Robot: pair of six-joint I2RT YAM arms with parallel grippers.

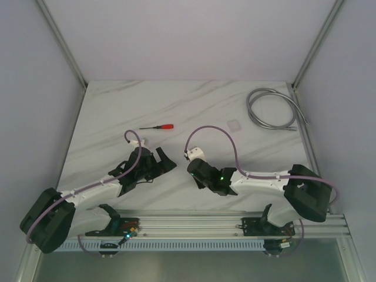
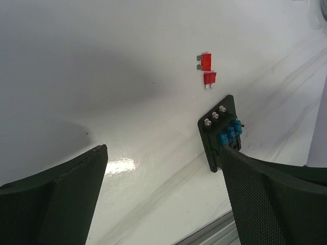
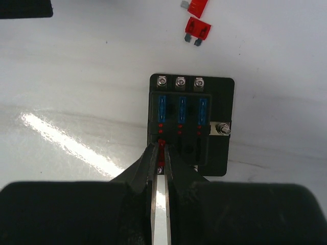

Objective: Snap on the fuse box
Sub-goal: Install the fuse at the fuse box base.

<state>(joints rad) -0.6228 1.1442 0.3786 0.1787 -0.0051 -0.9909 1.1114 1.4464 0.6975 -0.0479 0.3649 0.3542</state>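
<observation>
The black fuse box [image 3: 217,148] lies flat on the white table, with three blue fuses [image 3: 181,109] in its upper row of slots. My right gripper [image 3: 161,148] is shut on a small red fuse [image 3: 162,145] at the box's lower left slot. The left wrist view has the fuse box [image 2: 214,135] just beyond my right-hand finger [image 2: 265,194]. My left gripper [image 2: 163,149] stands wide open over bare table, nothing between its fingers. From above, both grippers [image 1: 164,161] [image 1: 189,157] sit close together mid-table, and the box is hidden under them.
Two loose red fuses [image 3: 196,28] [image 3: 196,6] lie just beyond the box. A red-handled screwdriver [image 1: 157,127], a small clear square lid [image 1: 234,124] and a coiled grey hose [image 1: 273,108] lie farther back. An aluminium rail [image 1: 194,223] runs along the near edge.
</observation>
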